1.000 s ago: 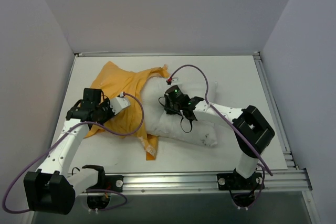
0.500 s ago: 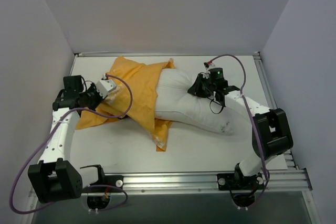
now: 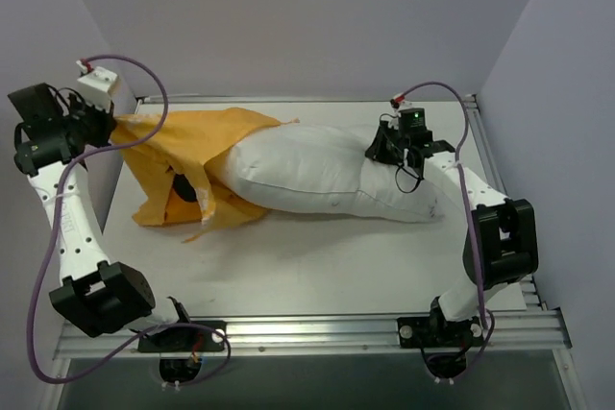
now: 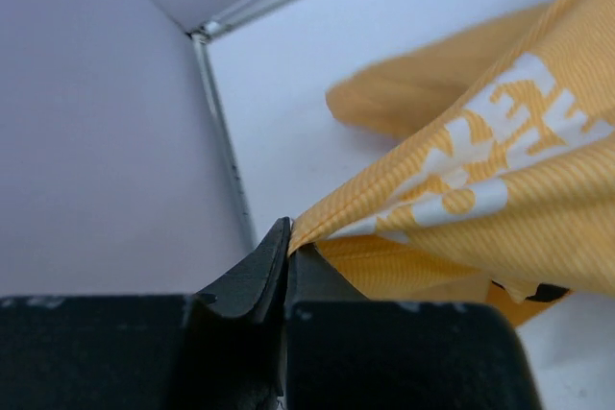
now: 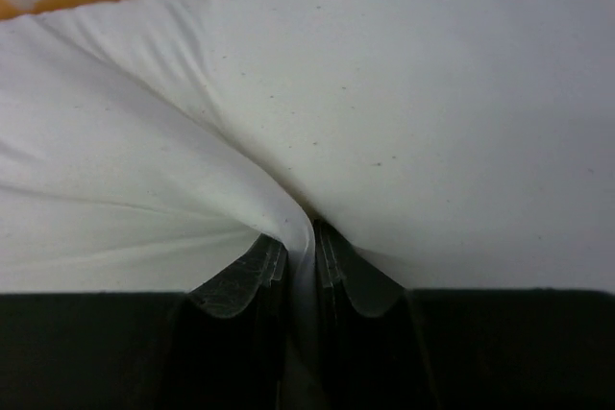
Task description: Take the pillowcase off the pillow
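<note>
The white pillow [image 3: 327, 175] lies across the middle of the table, almost all of it bare. Only its left end sits in the mouth of the orange-yellow pillowcase [image 3: 183, 156], which stretches up to the far left. My left gripper [image 3: 113, 122] is raised at the left wall and shut on the pillowcase's edge [image 4: 404, 208]; white lettering shows on the cloth. My right gripper [image 3: 380, 153] is shut on a fold of the pillow [image 5: 298, 208] at its right end, the fabric pinched between both fingers.
Grey walls stand close on the left, back and right. A metal rail [image 3: 307, 99] runs along the table's far edge and another [image 3: 500, 189] down the right side. The white tabletop [image 3: 317, 256] shows in front of the pillow.
My left gripper has pulled up and left to the wall, drawing the pillowcase off most of the pillow. My right gripper shifted a little right with the pillow's end, and the pillow stretched out straight.
</note>
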Controlling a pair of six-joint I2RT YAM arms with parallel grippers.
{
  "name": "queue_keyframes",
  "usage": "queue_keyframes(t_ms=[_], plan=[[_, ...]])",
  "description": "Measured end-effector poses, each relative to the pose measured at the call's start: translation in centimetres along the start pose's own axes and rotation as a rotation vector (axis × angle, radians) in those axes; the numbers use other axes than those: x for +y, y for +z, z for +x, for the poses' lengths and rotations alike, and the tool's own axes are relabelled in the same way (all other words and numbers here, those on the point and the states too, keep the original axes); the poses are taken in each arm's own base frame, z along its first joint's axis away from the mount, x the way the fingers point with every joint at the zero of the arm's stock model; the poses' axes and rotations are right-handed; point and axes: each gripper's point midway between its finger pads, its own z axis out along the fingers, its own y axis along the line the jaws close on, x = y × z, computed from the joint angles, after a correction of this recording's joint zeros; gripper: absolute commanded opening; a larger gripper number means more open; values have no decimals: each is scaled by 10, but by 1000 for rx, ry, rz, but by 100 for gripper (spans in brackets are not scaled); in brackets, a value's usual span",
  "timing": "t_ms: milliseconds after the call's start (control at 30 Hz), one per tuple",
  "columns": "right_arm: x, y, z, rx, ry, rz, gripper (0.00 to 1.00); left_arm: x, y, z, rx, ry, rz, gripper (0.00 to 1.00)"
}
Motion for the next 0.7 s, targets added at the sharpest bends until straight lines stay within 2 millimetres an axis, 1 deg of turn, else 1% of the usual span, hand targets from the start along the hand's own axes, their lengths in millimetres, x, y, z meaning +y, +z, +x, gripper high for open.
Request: queue_keyframes(t_ms=[67, 133, 167, 233, 267, 300, 367, 433, 500, 600, 700], plan=[[-16, -2, -5, -13, -3, 52, 0, 23, -18, -22, -43, -4, -77, 2], [-41, -5, -9, -26, -6, 141, 0, 57, -47, -52, -97, 39, -220, 2], [-62, -8, -11, -33, -9, 216, 0, 75, -63, -69, -131, 65, -301, 2], [-108, -19, -16, -46, 5, 371, 0, 100, -96, -99, -195, 105, -430, 2], [-127, -26, -17, -49, 16, 437, 0, 107, -109, -112, -226, 124, -477, 2], [-142, -33, -17, -50, 20, 492, 0, 109, -119, -124, -254, 140, -505, 2], [-163, -44, -18, -49, 20, 579, 0, 108, -130, -139, -293, 162, -533, 2], [-170, -50, -18, -48, 9, 619, 0, 102, -128, -146, -310, 168, -523, 2], [-167, -51, -17, -44, -7, 627, 0, 95, -119, -146, -312, 167, -493, 2], [-153, -45, -11, -32, -44, 616, 0, 74, -90, -140, -301, 164, -415, 2], [-142, -42, -6, -22, -67, 598, 0, 47, -56, -133, -270, 175, -329, 2]])
